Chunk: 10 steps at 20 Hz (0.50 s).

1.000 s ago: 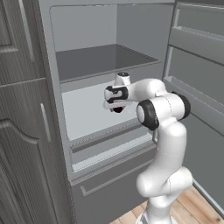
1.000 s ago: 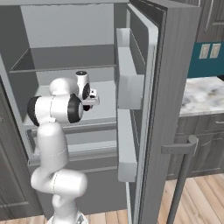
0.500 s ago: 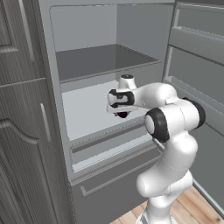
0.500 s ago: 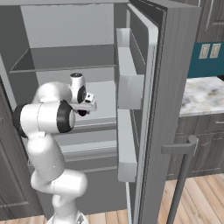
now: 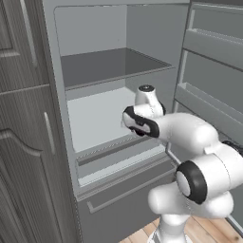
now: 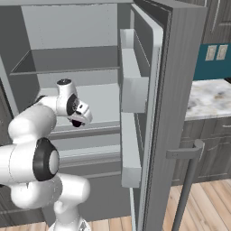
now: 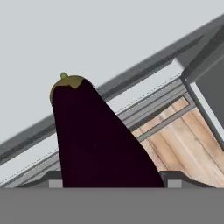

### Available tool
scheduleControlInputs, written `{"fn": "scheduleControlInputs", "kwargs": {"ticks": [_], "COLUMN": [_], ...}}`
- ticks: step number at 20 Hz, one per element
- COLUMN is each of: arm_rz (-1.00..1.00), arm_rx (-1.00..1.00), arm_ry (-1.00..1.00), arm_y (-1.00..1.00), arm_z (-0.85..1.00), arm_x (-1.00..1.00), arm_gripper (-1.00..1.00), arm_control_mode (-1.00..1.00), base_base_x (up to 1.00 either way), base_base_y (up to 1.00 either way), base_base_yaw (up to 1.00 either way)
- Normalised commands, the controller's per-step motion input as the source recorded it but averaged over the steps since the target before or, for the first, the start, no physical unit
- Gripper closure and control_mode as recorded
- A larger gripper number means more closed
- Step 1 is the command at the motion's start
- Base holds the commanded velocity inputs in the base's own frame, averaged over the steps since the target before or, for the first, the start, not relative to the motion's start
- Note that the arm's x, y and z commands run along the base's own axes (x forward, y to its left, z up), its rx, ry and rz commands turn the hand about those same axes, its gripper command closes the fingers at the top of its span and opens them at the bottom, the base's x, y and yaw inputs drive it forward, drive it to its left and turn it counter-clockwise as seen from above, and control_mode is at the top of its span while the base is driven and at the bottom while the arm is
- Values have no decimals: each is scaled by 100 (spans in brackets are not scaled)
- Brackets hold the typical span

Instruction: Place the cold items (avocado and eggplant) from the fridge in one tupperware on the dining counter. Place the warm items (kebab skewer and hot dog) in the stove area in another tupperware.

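While I've got the arm parked in front of the open fridge (image 5: 57, 95), I'd call this job partly done. From the hand view, the eggplant (image 7: 94, 144) sits right between the finger tips, stem cap pointing away from the camera, and it runs down to the grey gripper band near the bottom of the picture where the tips (image 7: 175, 177) flank it. So my read is the gripper (image 6: 77, 118) is clamped on the eggplant, just outside the lower fridge compartment, above the drawer fronts.

What's left, as far as I can judge: most of it. No tupperware shows anywhere, no avocado either, and the kebab skewer and hot dog are nowhere in these shots. The eggplant has yet to go to the dining counter, the avocado is already out of the fridge, then comes the whole warm half by the stove.

Now the view differences, which are kind of funny. Both base cams show the arm nicely, but the white wrist hides the eggplant almost completely; in the right base view I get only a dark sliver under the hand, and I can't honestly say whether that's eggplant or finger. The hand cam is what proves I'm carrying something. It also shows wooden floor (image 7: 188, 144) below the fridge edge. On the flip side, the base views give me the layout: bare shelf (image 5: 109, 66), the fridge door (image 6: 171, 103) swung open with its door bins (image 6: 133, 88), and a marble counter (image 6: 210, 97) off to the right.
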Motion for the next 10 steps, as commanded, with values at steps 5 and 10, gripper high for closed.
{"fn": "scheduleControlInputs", "kwargs": {"ticks": [5, 10], "arm_rz": [-25, -19], "arm_rx": [1, 0], "arm_ry": [6, 4], "arm_y": [0, -12], "arm_z": [94, 58], "arm_x": [-96, -100], "arm_gripper": [100, 100], "arm_control_mode": [-100, -100], "base_base_x": [0, 0], "base_base_y": [0, 0], "base_base_yaw": [0, 0]}}
